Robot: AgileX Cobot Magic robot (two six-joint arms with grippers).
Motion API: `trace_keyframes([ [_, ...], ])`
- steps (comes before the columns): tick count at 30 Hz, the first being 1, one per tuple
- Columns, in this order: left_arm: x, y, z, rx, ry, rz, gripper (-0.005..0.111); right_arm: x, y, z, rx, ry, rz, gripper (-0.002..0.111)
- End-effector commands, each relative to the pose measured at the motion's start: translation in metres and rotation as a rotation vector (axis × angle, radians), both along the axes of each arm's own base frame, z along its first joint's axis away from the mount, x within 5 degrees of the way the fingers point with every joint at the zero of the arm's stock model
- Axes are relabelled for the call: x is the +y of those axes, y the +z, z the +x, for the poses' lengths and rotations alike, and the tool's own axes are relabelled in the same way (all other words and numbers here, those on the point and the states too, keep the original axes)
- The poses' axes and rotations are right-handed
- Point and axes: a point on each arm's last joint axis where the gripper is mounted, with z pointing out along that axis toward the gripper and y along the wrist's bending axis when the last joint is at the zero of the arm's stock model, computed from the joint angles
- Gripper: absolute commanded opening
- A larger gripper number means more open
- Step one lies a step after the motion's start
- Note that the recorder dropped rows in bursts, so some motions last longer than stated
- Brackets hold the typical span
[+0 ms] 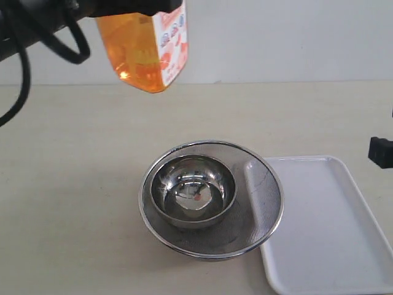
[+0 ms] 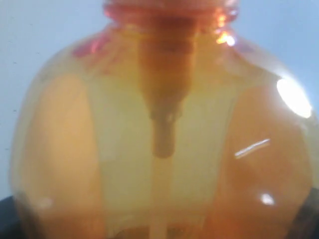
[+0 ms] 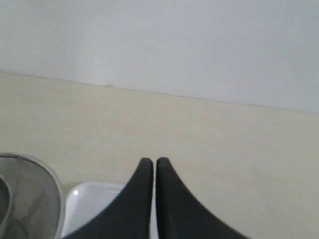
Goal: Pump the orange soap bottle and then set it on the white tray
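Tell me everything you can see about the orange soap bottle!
The orange soap bottle is see-through orange plastic with a white-and-red label on one side. It hangs slightly tilted in the air, well above the table, touching nothing below. Its top is hidden where the dark left arm carries it. Up close, the left wrist view shows a pale tube running down inside.

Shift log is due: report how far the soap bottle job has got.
Done: the tall translucent orange soap bottle is off the table. In hand: the left pincer holds it aloft. Pumping: cannot tell; the pump head is out of frame, and the pale patch in the round steel bowl may be glare. Left: setting it on the flat white plastic tray. The right pincer is shut.
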Motion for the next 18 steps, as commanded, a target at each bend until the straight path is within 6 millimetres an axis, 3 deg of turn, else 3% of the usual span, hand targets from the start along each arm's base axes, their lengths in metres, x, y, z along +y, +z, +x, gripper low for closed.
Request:
trace_keyframes([
  [1, -0.029, 0.007, 0.009, -0.010, -0.075, -0.041, 0.005, -0.014, -0.001, -0.001, 0.011, -0.141, 0.003, 0.000],
  [5, -0.076, -0.004, 0.007, -0.029, -0.201, -0.001, 0.005, -0.030, -0.001, -0.005, 0.030, -0.297, -0.012, 0.000],
  [12, -0.153, -0.038, 0.003, 0.000, -0.332, 0.038, 0.005, -0.052, 0.016, -0.032, -0.023, -0.297, 0.049, 0.000],
  [18, -0.187, -0.074, 0.013, 0.162, -0.373, -0.077, 0.005, -0.074, 0.025, -0.062, 0.021, -0.259, 0.042, 0.000],
])
